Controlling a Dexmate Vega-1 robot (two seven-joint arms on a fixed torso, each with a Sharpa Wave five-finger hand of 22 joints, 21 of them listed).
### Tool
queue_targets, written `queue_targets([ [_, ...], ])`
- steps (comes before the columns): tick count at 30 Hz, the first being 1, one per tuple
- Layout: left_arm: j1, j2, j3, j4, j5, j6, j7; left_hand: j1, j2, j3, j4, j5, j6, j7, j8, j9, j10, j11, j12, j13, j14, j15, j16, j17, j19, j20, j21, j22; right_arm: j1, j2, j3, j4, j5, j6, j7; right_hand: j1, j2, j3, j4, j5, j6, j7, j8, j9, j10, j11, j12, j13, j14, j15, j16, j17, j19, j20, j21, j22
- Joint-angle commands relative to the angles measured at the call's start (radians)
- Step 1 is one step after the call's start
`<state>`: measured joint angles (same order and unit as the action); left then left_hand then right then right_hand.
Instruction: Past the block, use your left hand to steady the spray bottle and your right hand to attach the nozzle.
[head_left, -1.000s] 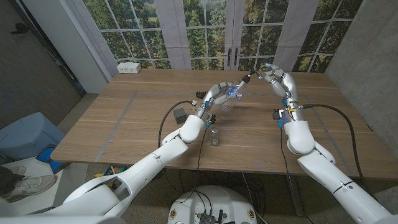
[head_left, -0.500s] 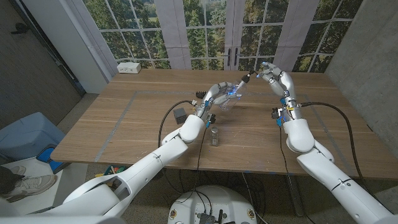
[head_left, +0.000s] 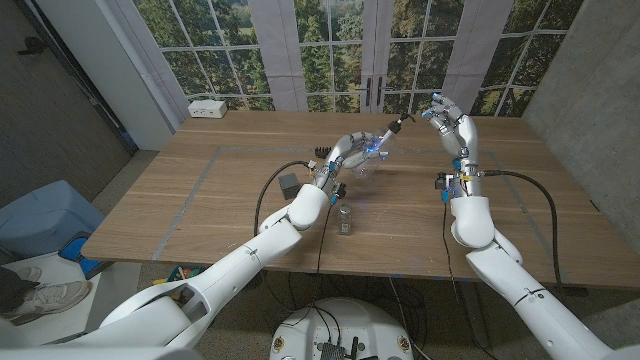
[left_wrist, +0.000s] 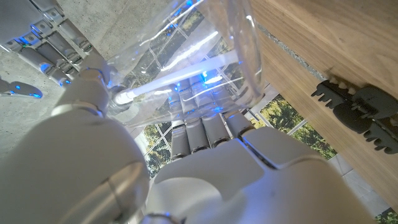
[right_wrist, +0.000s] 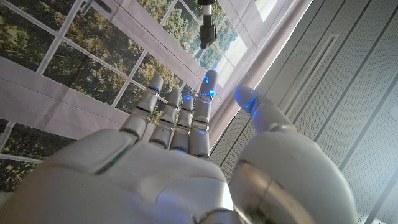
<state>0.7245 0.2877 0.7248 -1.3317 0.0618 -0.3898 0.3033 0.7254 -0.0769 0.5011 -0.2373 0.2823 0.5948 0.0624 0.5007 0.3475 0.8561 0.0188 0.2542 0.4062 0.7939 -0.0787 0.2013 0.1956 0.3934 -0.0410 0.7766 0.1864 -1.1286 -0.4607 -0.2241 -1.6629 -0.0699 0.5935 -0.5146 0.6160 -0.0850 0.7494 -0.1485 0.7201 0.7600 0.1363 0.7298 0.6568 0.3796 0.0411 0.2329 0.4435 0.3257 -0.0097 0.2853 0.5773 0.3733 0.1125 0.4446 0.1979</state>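
We see the clear spray bottle (head_left: 365, 160) tilted inside the left hand (head_left: 345, 158), its black nozzle (head_left: 396, 124) on top, apart from the empty right hand (head_left: 448, 128).

Spray bottle (head_left: 366, 158) body mostly visible inside the left hand (head_left: 345, 160); in left wrist view its base is mostly within the frame.

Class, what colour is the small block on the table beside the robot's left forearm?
Dark grey, nearly black: the block, clearest in the head view.
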Motion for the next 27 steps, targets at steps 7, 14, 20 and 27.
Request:
queue_targets([
  [7, 0.013, 0.008, 0.0, -0.024, 0.009, 0.01, 0.006, 0.069, 0.248, 0.172, 0.176, 0.008, 0.15, -0.151, 0.197, 0.017, 0.254, -0.219, 0.004, 0.002, 0.007, -0.155, 0.001, 0.003, -0.003, -0.041, 0.006, -0.001, -0.011, -0.002, -0.001, -0.033, -0.022, -0.089, -0.035, -0.056, 0.002, 0.007, 0.007, -0.003, -0.03, 0.0, -0.061, -0.069, 0.026, 0.0, 0.009, 0.009, 0.013, 0.004, 0.008, 0.006, 0.007, 0.007, 0.016, 0.005],
  [14, 0.018, 0.01, 0.0, -0.032, 0.012, 0.008, 0.009, 0.069, 0.248, 0.171, 0.176, 0.01, 0.149, -0.153, 0.198, 0.017, 0.255, -0.22, 0.004, 0.003, 0.007, -0.155, 0.001, 0.003, -0.003, -0.041, 0.007, -0.001, -0.02, -0.009, -0.001, -0.055, -0.05, -0.141, -0.06, -0.071, 0.01, 0.005, 0.004, -0.005, -0.015, 0.018, -0.085, -0.105, 0.027, 0.007, 0.009, 0.011, 0.017, 0.014, 0.012, 0.013, 0.025, 0.001, 0.026, 0.004],
  [20, 0.021, 0.011, -0.001, -0.04, 0.016, 0.013, 0.011, 0.07, 0.249, 0.171, 0.175, 0.01, 0.15, -0.153, 0.198, 0.016, 0.255, -0.219, 0.003, 0.003, 0.007, -0.155, 0.001, 0.003, -0.004, -0.04, 0.008, -0.001, -0.021, -0.034, -0.01, -0.063, -0.054, -0.146, -0.05, -0.077, 0.016, -0.006, -0.007, -0.009, 0.076, 0.036, -0.084, -0.142, 0.048, 0.002, 0.018, 0.012, 0.018, 0.009, 0.018, 0.02, 0.008, 0.001, 0.023, 0.004],
  [27, 0.025, 0.013, -0.001, -0.05, 0.019, 0.025, 0.015, 0.07, 0.249, 0.17, 0.176, 0.011, 0.149, -0.153, 0.198, 0.017, 0.255, -0.219, 0.003, 0.003, 0.006, -0.155, 0.001, 0.003, -0.004, -0.04, 0.008, -0.001, -0.012, -0.051, -0.022, -0.052, -0.052, -0.101, -0.035, -0.064, 0.029, 0.018, -0.024, 0.001, 0.162, 0.039, -0.099, -0.195, 0.101, -0.019, 0.034, 0.009, 0.033, -0.03, 0.013, 0.009, -0.015, -0.033, 0.021, 0.005],
])
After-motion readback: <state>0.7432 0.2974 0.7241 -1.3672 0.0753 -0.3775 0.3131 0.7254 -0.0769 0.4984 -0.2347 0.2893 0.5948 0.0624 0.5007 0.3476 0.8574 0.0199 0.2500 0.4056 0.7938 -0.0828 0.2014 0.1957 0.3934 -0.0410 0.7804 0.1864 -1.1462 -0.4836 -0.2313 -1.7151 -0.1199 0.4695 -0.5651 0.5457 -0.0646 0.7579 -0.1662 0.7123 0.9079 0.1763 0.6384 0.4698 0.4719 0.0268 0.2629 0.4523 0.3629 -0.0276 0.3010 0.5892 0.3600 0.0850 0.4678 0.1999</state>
